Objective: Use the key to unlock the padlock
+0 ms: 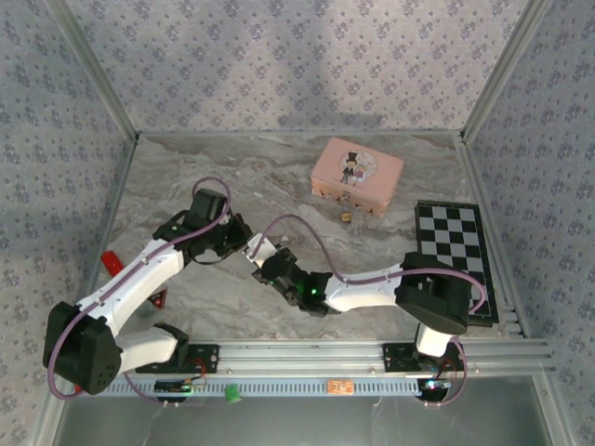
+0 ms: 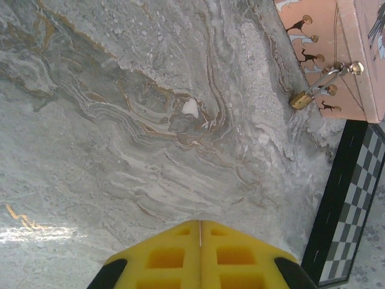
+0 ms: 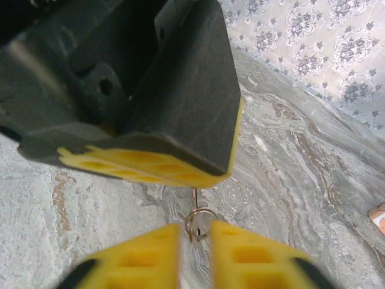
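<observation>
Bases of both arms sit at the near edge of the marbled desk [image 1: 186,177], and both arms reach inward so that their tips meet near the middle. The right gripper [image 3: 195,241] comes in from the right. Its yellow fingers [image 3: 144,259] stand a narrow gap apart with the small key ring [image 3: 201,209] between their tips. They are opening and no longer pinch the ring but only flank it.

Just beyond, the left gripper [image 2: 200,241] has its fingers [image 2: 168,256] pressed together along a thin seam. Seen from the right wrist, the key [image 3: 194,197] is a thin metal stem rising from the ring into the tip of those fingers, above the desk.

Off to the left near the desk's edge lies a small red object [image 1: 112,262]. A checkered mat [image 1: 453,246] lies along the right side.

Farther back and right of centre, well apart from both grippers, the padlock [image 2: 301,100] hangs at the front of the pink tin [image 2: 319,36]. Its brass body rests by the desk surface and its silver shackle is threaded through the tin's clasp. The tin stands beside the mat's far left corner, with patterned wallpaper [image 1: 297,56] behind it.
</observation>
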You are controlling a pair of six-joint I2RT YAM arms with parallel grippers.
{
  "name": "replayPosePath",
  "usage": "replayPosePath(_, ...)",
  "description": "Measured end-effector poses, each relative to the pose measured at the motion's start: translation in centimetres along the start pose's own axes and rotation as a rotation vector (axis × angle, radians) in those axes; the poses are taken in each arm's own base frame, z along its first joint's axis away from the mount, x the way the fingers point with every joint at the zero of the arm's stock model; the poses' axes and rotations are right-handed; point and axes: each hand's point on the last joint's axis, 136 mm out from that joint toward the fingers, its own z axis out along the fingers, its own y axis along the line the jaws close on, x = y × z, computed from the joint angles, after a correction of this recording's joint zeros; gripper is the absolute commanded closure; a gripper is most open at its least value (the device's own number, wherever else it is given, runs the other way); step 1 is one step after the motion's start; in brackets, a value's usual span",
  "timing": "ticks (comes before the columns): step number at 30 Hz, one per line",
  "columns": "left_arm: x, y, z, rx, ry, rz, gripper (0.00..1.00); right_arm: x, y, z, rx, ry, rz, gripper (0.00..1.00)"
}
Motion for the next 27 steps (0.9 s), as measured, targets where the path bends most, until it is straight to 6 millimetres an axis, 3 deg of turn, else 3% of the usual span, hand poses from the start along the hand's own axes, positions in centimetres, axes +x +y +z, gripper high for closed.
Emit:
replayPosePath(6,-4.3,-1.2,-2.8,-0.089,-0.208,0.263,1.00,1.9,-2.7,-3.9,-0.060,-0.023,0.075,0.35)
replayPosePath(8,-4.7,-2.2,-3.5,-0.123,-0.273,0.395,1.00,1.7,-3.6,-4.6,-0.076,-0.022,0.130,0.35)
replayPosePath(13,-1.7,-7.0,-3.5,-0.152,-0.370,0.894,1.00,-0.5,-5.6,-6.4,-0.115,-0.064,0.287,0.32)
replayPosePath(15,-1.5,-7.5,-3.0,-0.166,-0.377,0.986,1.00,-0.5,-6.6,-6.9,-0.138,-0.071,0.358,0.32)
replayPosePath(21,-0.3,-9.4,-2.2,-0.054,-0.347,1.084,1.00,2.2,-11.2,-6.8,-0.180,-0.054,0.612,0.33)
replayPosePath(24,1.0,-10.7,-2.4,0.062,-0.337,1.113,1.00,2.5,-11.4,-7.2,-0.249,-0.056,0.702,0.32)
replayPosePath(27,2.7,-11.5,-2.6,0.176,-0.305,1.139,1.00,1.4,-11.3,-7.7,-0.332,-0.093,0.755,0.31)
